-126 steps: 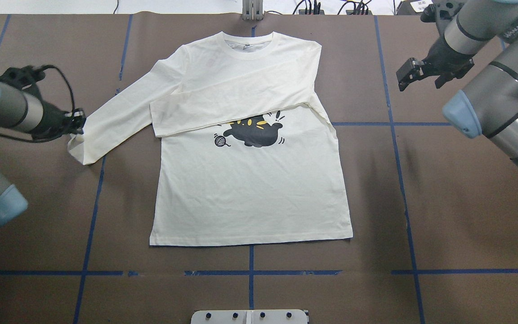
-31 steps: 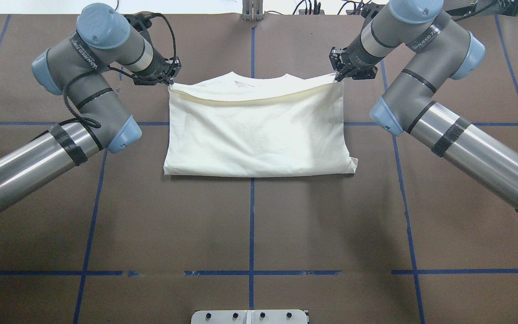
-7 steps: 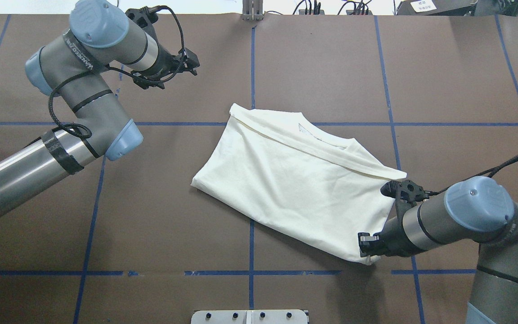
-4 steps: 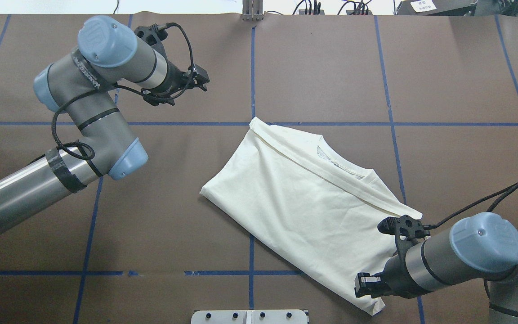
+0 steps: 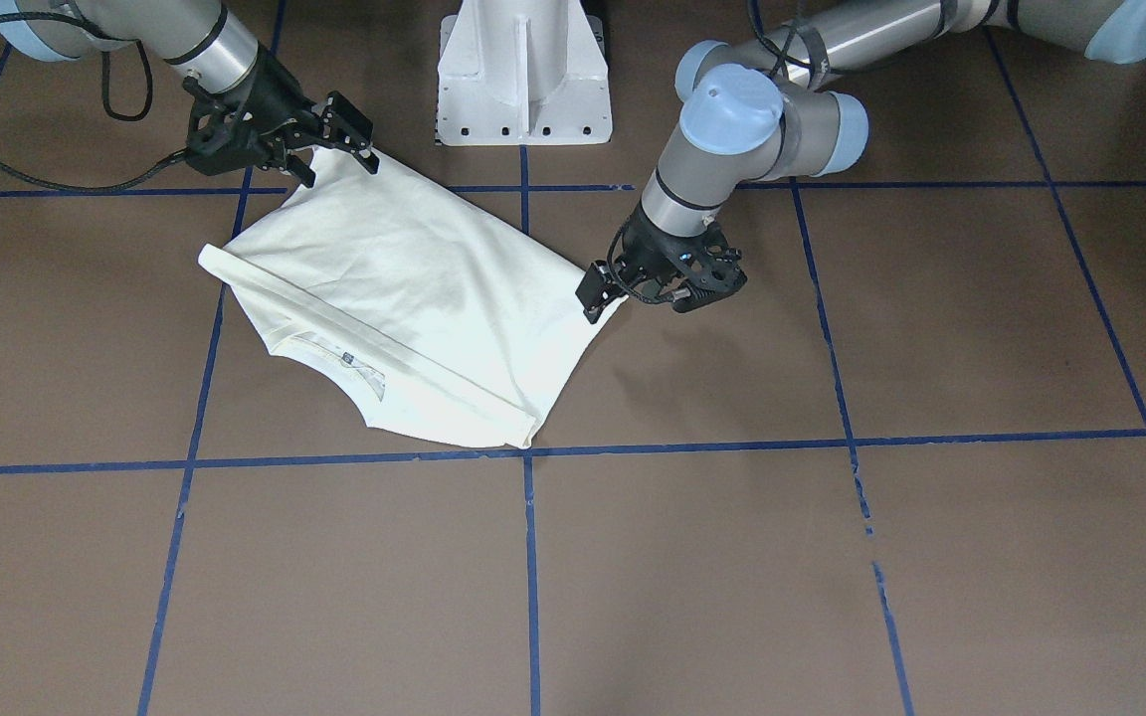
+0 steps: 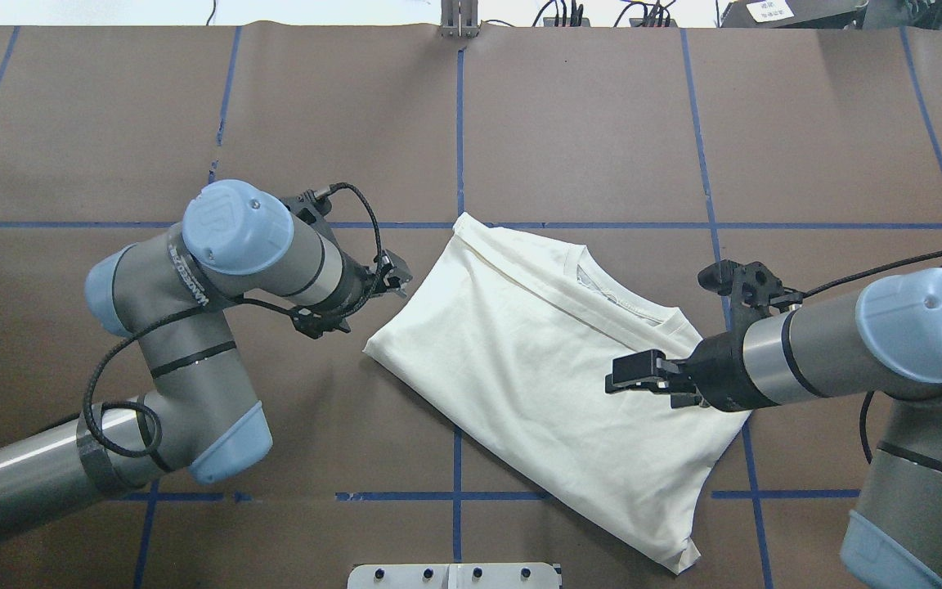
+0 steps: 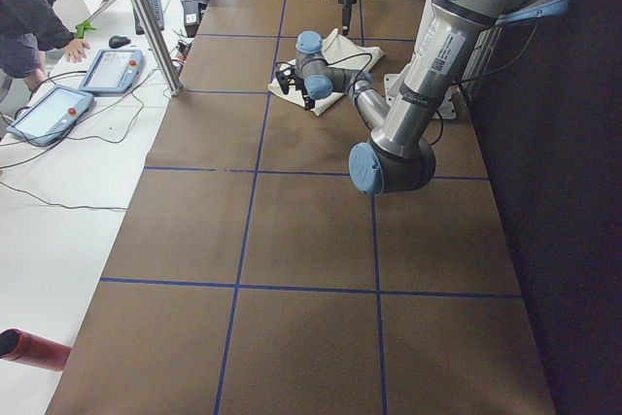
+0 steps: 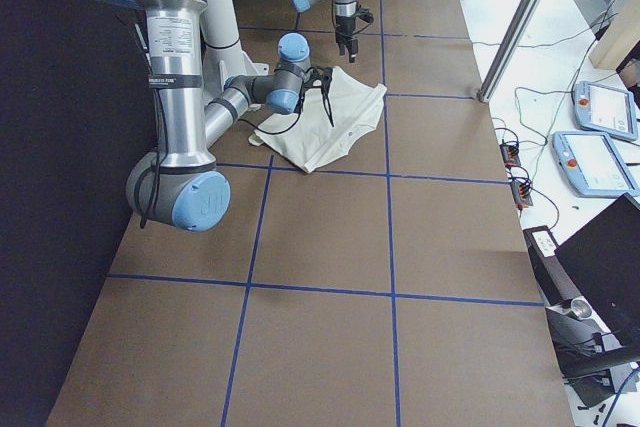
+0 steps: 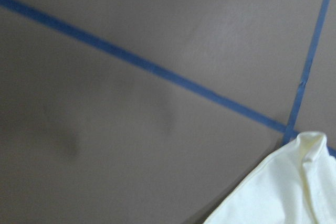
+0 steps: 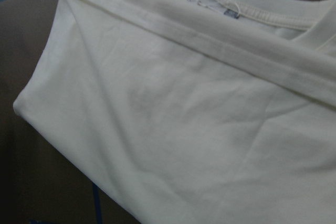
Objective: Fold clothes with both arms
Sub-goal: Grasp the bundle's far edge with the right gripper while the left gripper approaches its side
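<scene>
- Shirt (image 6: 545, 384): folded to a rough rectangle, plain cream side up, print out of sight. It lies flat on the desk (image 6: 193, 123), askew to the blue tape lines (image 6: 459, 123). Most of it is on the robot's right of the centre line, with one corner close to the pedestal (image 5: 523, 70).
- Collar (image 6: 626, 307): shows along the shirt's far long edge, beside a doubled hem band. The neck label (image 10: 231, 14) is plain in the right wrist view.
- Left tool (image 5: 655, 288): jaws spread, nothing between them, low over the desk. One fingertip (image 5: 591, 293) is just beside or touching the shirt's corner on that side; cannot tell which. The left wrist view gives only desk, tape and a bit of shirt corner at the frame's lower right.
- Right tool (image 5: 332, 149): jaws spread wide over the shirt's middle. No cloth is seen pinched. Cannot tell whether the tips touch the fabric.
- Reading of the layout: the left tool is by one corner of the shirt, the right over its middle. That would suit a two-arm pinch for a further fold, or squaring the bundle to the tape lines.
- Risk, as judged: the layers are loose, so a pinch at one corner may lift only the top ply and open the fold.
- Containers: none in any view. The shirt rests straight on the desk.
</scene>
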